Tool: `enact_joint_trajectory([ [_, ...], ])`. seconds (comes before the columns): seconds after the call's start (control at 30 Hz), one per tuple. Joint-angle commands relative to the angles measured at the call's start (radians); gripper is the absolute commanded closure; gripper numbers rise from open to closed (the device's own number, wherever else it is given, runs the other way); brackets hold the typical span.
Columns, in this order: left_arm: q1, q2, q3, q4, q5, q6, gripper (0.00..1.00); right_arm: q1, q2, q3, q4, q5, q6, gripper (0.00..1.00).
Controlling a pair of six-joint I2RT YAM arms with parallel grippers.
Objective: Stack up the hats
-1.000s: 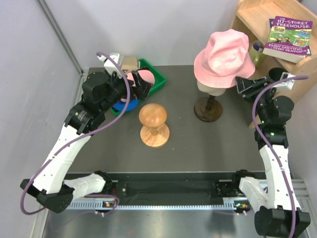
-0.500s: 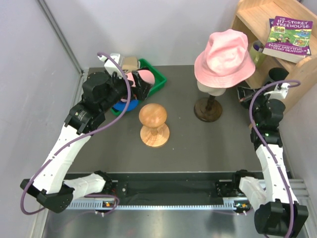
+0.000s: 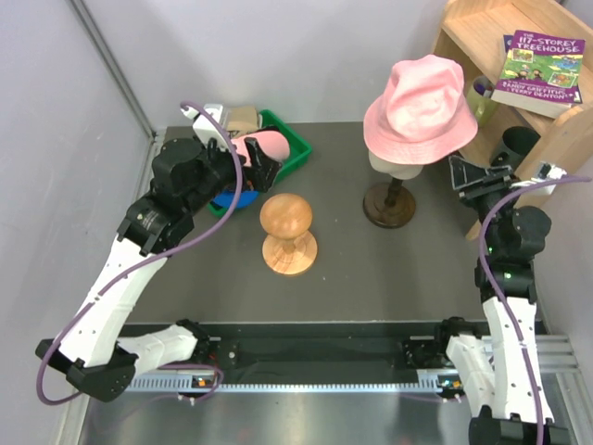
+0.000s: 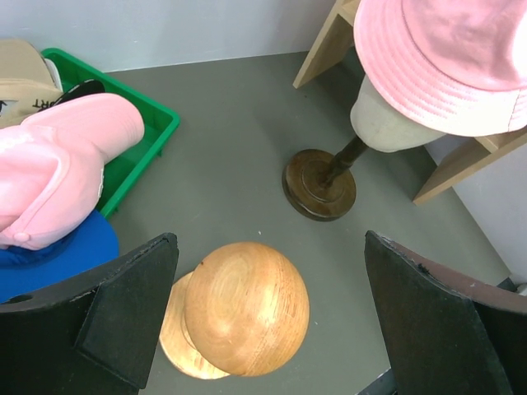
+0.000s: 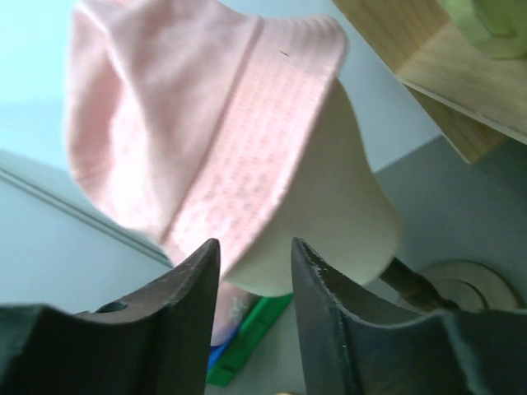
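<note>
Top external view, read with both wrist views. The left gripper (image 4: 269, 240) hangs with its fingers spread as wide as they go and nothing between them, just beside the green bin (image 4: 156, 123) at the far left of the table (image 3: 352, 269). In the bin lie hats to be stacked: a pink cap (image 4: 66, 156) on top, a blue cap (image 4: 62, 259) under its near edge, and a tan cap (image 4: 20, 74) behind. A dark scrap beside the tan one may be a further cap, though too little shows to say.

The right gripper (image 5: 254, 247) sits on the right, near the dummy head (image 3: 391, 163) that wears a pink bucket hat (image 3: 417, 97). Its fingers stand a narrow gap apart and pinch nothing (the head is seen through the gap, beyond the tips). A round-topped wooden stand (image 3: 287, 232) carries nothing and stands between bin and head.

Step in hand, as judged: the approach to a first pick, with no hat lifted. The next move calls for the right gripper to come up to the brim of the pink bucket hat. It should close well over the brim, since soft cloth is likely to slip from a shallow bite. The wooden stand looks the likely seat for the stack.
</note>
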Motion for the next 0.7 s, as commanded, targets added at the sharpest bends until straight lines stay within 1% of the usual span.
enact_joint_trajectory([
  [0.0, 0.002, -0.030, -0.006, 0.013, -0.012, 0.009, 0.01, -0.021, 0.035, 0.050, 0.098, -0.054, 0.052, 0.55],
  [0.03, 0.002, -0.029, -0.004, 0.013, -0.008, 0.006, 0.01, -0.021, 0.050, 0.039, 0.128, -0.059, 0.065, 0.52],
  [0.13, 0.002, -0.030, -0.004, 0.014, -0.008, 0.005, 0.01, -0.021, 0.090, 0.045, 0.198, -0.065, 0.079, 0.47],
  [0.33, 0.002, -0.029, 0.004, 0.003, -0.011, 0.018, 0.01, -0.021, 0.175, 0.062, 0.300, -0.067, 0.085, 0.43],
  [0.43, 0.002, -0.023, 0.007, 0.000, -0.009, 0.023, 0.01, -0.021, 0.199, 0.064, 0.338, -0.064, 0.086, 0.43],
  [0.47, 0.002, -0.021, 0.010, 0.000, -0.011, 0.023, 0.01, -0.021, 0.202, 0.064, 0.350, -0.061, 0.088, 0.44],
  [0.57, 0.002, -0.020, 0.010, 0.001, -0.011, 0.026, 0.01, -0.021, 0.199, 0.059, 0.364, -0.058, 0.075, 0.49],
  [0.6, 0.002, -0.020, 0.008, 0.000, -0.009, 0.029, 0.01, -0.021, 0.198, 0.059, 0.369, -0.055, 0.074, 0.53],
  [0.67, 0.002, -0.018, 0.008, 0.001, -0.009, 0.032, 0.01, -0.019, 0.202, 0.059, 0.360, -0.045, 0.071, 0.58],
])
